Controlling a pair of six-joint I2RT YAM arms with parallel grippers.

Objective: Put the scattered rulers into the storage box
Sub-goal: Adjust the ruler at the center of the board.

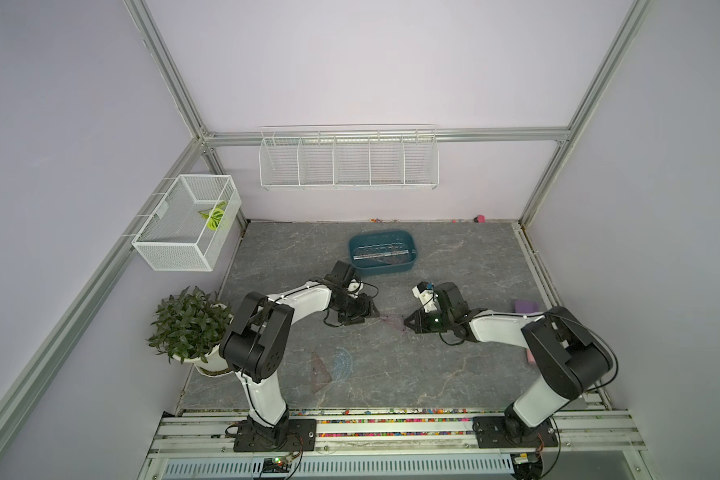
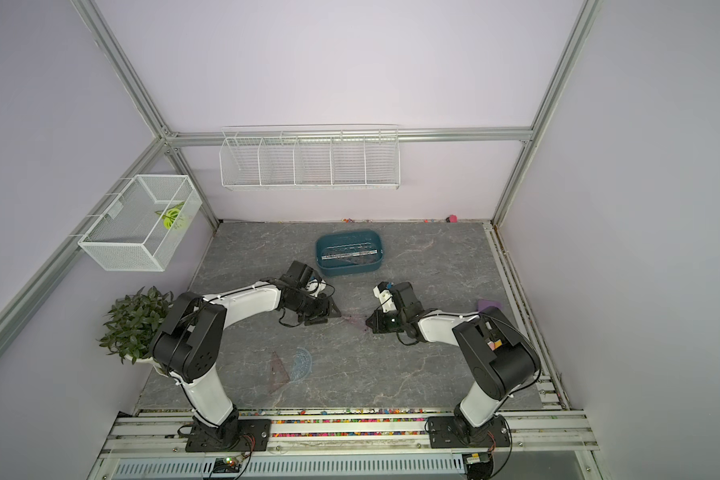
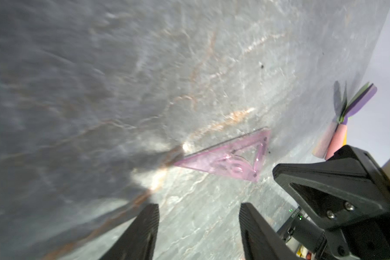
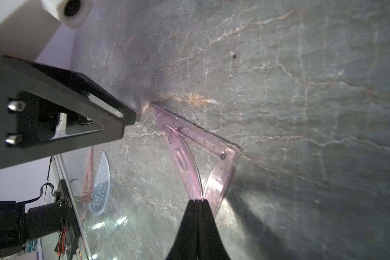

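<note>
A pink-purple triangle ruler [image 1: 391, 322] [image 2: 356, 321] lies mid-table between both arms. My right gripper [image 4: 198, 200] [image 1: 406, 323] is shut on nothing beside one corner of the triangle [image 4: 196, 153]. My left gripper [image 3: 198, 204] [image 1: 375, 309] stands open just short of its sharp far tip [image 3: 230, 161], holding nothing. The teal storage box [image 1: 387, 270] [image 2: 350, 270] sits at the back with a clear straight ruler [image 1: 383, 252] inside. A brownish triangle [image 1: 321, 372] [image 4: 88, 175] and a bluish protractor [image 1: 344, 361] [image 4: 100, 186] lie together near the front.
A potted plant [image 1: 190, 324] stands at the left edge. A mesh basket [image 1: 188, 224] and a wire rack [image 1: 348, 160] hang on the walls. Purple and pink foam pieces [image 1: 524, 306] [image 3: 338, 135] lie by the right edge, partly behind my right arm.
</note>
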